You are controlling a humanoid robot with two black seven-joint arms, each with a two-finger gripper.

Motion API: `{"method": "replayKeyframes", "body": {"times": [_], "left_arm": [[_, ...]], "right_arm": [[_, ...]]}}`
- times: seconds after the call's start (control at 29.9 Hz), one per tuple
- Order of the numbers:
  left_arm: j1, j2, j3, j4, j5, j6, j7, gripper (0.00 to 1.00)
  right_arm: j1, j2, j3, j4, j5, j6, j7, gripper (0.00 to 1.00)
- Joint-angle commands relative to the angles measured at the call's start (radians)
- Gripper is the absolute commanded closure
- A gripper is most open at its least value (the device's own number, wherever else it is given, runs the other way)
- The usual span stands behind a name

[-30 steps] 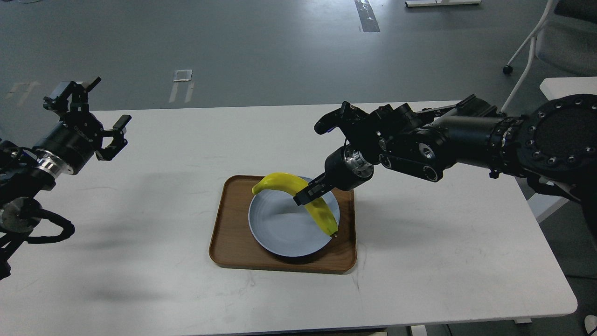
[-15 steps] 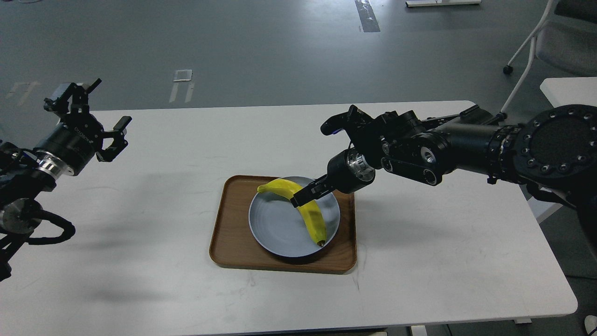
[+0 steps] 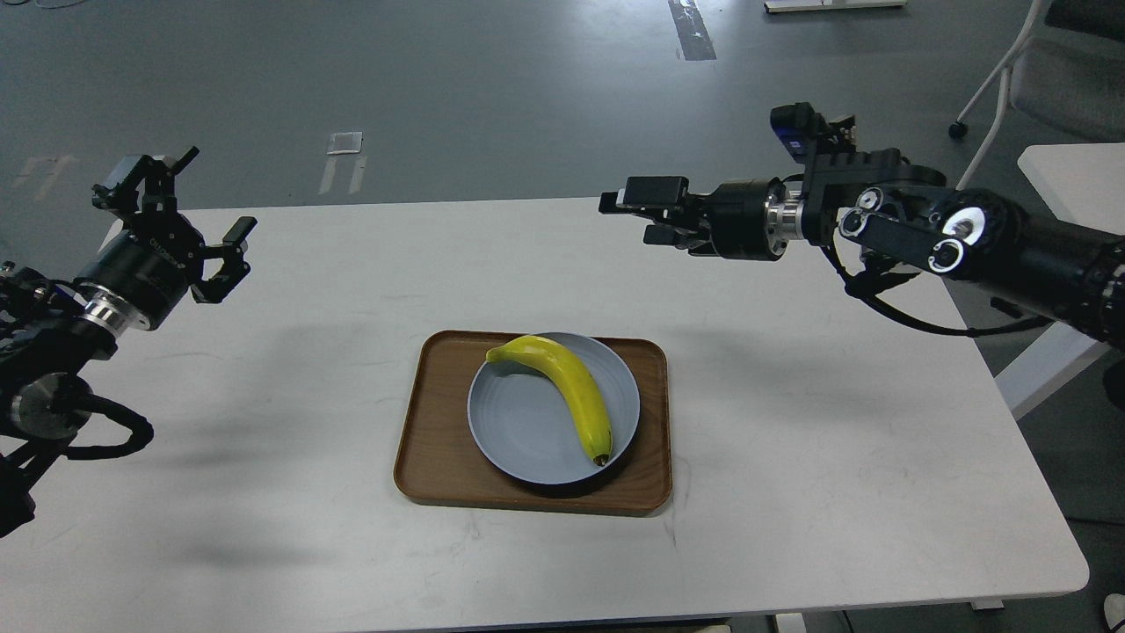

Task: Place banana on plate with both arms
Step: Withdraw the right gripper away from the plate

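Observation:
The yellow banana (image 3: 567,387) lies on the pale blue-grey plate (image 3: 518,431), its dark tip toward the plate's front right rim. The plate sits on a brown wooden tray (image 3: 439,440) at the table's middle. My right gripper (image 3: 635,211) is open and empty, raised above the table's far side, up and to the right of the plate. My left gripper (image 3: 189,215) is open and empty, held above the table's far left.
The white table (image 3: 835,457) carries the tray. A chair (image 3: 1046,79) and another white table's corner (image 3: 1068,163) stand at the far right. Grey floor lies beyond the far edge.
My right gripper let go of the banana, which now rests on the plate, and pulled up and back to the right. My left gripper barely moved.

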Motion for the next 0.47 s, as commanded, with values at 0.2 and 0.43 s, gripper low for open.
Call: {"method": "replayKeyframes", "body": {"times": [0.2, 0.43], "left_arm": [[0.009, -0.064, 0.002, 0.029, 0.002, 0.000, 0.000, 0.00], [0.027, -0.107, 0.003, 0.066, 0.004, 0.000, 0.000, 0.00]], "right_arm": [[-0.440, -0.094, 0.515, -0.003, 0.159, 0.000, 0.000, 0.02], [-0.572, -0.085, 0.632, 0.001, 0.219, 0.005, 0.000, 0.01]]}}
